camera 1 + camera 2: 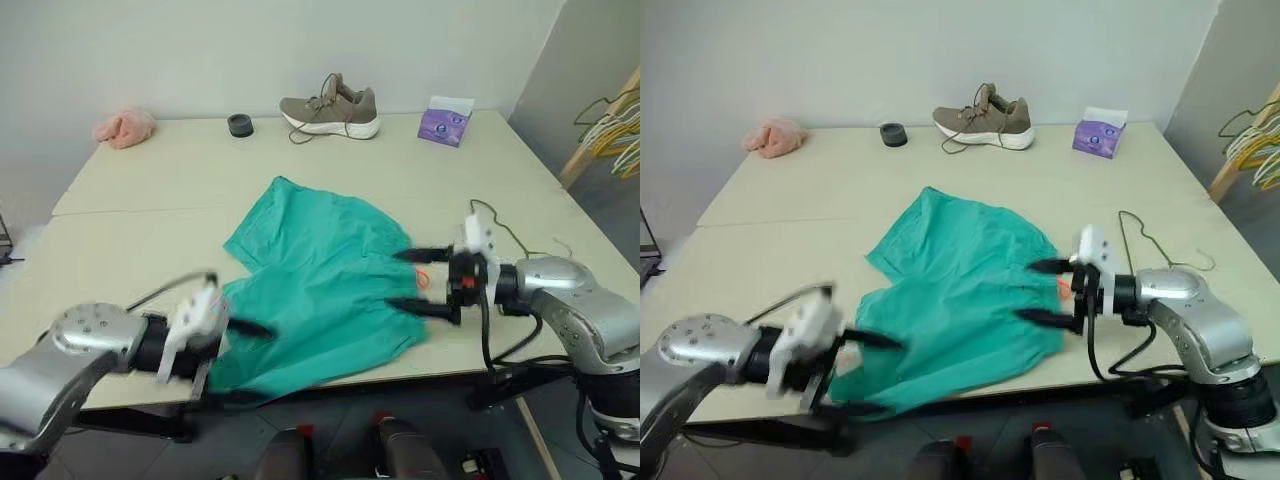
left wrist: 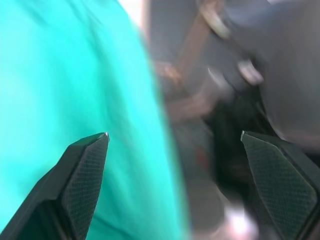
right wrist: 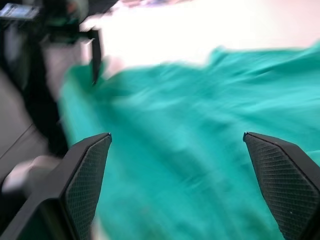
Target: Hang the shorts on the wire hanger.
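The teal-green shorts (image 1: 320,290) lie spread flat on the middle of the table, one corner reaching the front edge. A small orange tag (image 1: 422,276) shows at their right side. My left gripper (image 1: 242,362) is open at the shorts' front-left corner, one finger above the cloth and one out past the table edge, holding nothing. My right gripper (image 1: 413,281) is open at the shorts' right edge, its fingers (image 3: 85,170) spread wide above the fabric (image 3: 200,150). The thin wire hanger (image 1: 1150,233) lies flat on the table just behind the right gripper.
At the back of the table (image 1: 150,200) lie a pink fluffy cloth (image 1: 125,127), a small black ring (image 1: 240,124), a brown shoe (image 1: 330,108) and a purple tissue pack (image 1: 446,120). A rack of bunched hangers (image 1: 615,125) stands off the table's right side.
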